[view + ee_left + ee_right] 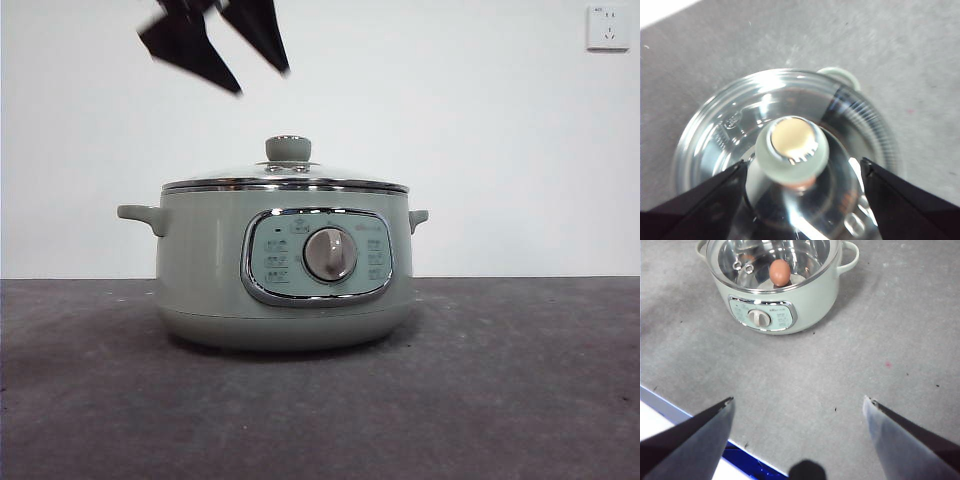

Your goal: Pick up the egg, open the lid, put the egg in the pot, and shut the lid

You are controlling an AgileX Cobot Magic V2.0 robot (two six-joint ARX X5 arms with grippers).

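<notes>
1. Nearest to us in the front view lies the dark grey table (520,400), with a bare stretch before the pot.
2. On this table stands the pot (285,265), pale green, with a chrome panel and a silver dial (329,254) facing us, and one small handle on each side.
3. On top of the pot sits the lid (285,183), made of glass with a shiny rim. It rests flat on the rim of the pot and its green knob (288,149) points up.
4. Through the glass, in the right wrist view, we see the egg (780,271) lying inside the pot, on the bottom.
5. Above the lid we see the left gripper (228,52) hanging in the air, a little to the left of the knob and apart from it. In its own wrist view its jaws are spread wide, one on each side of the knob (792,149), and they hold nothing.
6. The right gripper (797,407) waits away from the pot, above the bare table. Its jaws are also wide apart and hold nothing.
7. Farthest is the white wall, with a socket (608,27) high on the right.
</notes>
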